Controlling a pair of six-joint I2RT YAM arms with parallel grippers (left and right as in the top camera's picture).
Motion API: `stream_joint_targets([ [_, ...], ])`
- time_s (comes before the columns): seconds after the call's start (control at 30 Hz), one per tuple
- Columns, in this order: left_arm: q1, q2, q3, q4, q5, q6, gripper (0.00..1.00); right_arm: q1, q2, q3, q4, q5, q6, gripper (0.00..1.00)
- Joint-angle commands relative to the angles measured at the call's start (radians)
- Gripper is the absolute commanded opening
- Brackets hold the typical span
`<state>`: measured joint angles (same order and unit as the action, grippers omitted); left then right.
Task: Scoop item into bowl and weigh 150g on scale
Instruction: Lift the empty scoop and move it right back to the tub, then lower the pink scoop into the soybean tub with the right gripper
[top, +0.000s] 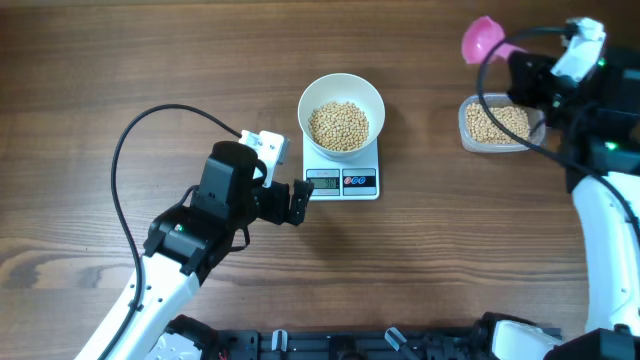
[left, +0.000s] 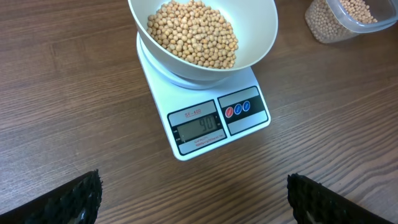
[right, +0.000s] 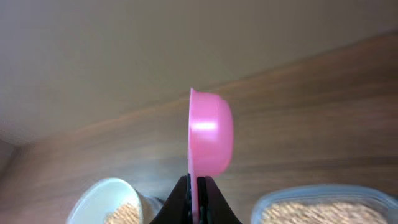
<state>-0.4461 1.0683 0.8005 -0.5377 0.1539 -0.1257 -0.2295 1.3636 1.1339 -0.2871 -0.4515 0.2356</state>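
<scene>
A white bowl (top: 341, 107) partly filled with tan beans (top: 338, 124) sits on the white scale (top: 342, 180); in the left wrist view the bowl (left: 255, 31), its beans (left: 193, 34) and the scale (left: 211, 127) show, the display lit. My left gripper (top: 297, 201) stands open just left of the scale's front, fingertips (left: 74, 199) wide apart over bare wood. My right gripper (right: 197, 202) is shut on the handle of a pink scoop (right: 211, 138), raised at the far right; the scoop (top: 480, 38) hangs behind the clear tub, turned on its side.
A clear plastic tub (top: 497, 125) holding more beans stands at the right, under the right arm; it also shows as the tub (left: 348, 18) and the tub (right: 323, 205). A black cable (top: 150, 140) loops over the left side of the wooden table.
</scene>
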Motion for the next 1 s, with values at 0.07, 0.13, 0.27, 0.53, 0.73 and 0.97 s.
stream_joint_targets([
  [0.07, -0.001, -0.014, -0.004, 0.003, 0.005, 0.013, 1.0, -0.026, -0.039, 0.012, -0.129, 0.068, -0.256, 0.04],
  [0.13, -0.001, -0.014, -0.004, 0.003, 0.004, 0.013, 1.0, -0.026, -0.068, 0.012, -0.163, 0.13, -0.317, 0.04],
  [0.27, -0.001, -0.014, -0.004, 0.003, 0.004, 0.013, 1.0, -0.026, -0.099, 0.012, -0.211, 0.245, -0.417, 0.04],
  [0.53, -0.001, -0.014, -0.004, 0.003, 0.004, 0.013, 1.0, -0.026, -0.04, 0.007, -0.336, 0.363, -0.584, 0.04],
  [0.73, -0.001, -0.014, -0.004, 0.003, 0.004, 0.013, 1.0, -0.022, 0.039, 0.002, -0.323, 0.409, -0.607, 0.04],
  [0.97, -0.001, -0.014, -0.004, 0.003, 0.004, 0.013, 1.0, 0.021, 0.115, 0.002, -0.304, 0.544, -0.628, 0.04],
])
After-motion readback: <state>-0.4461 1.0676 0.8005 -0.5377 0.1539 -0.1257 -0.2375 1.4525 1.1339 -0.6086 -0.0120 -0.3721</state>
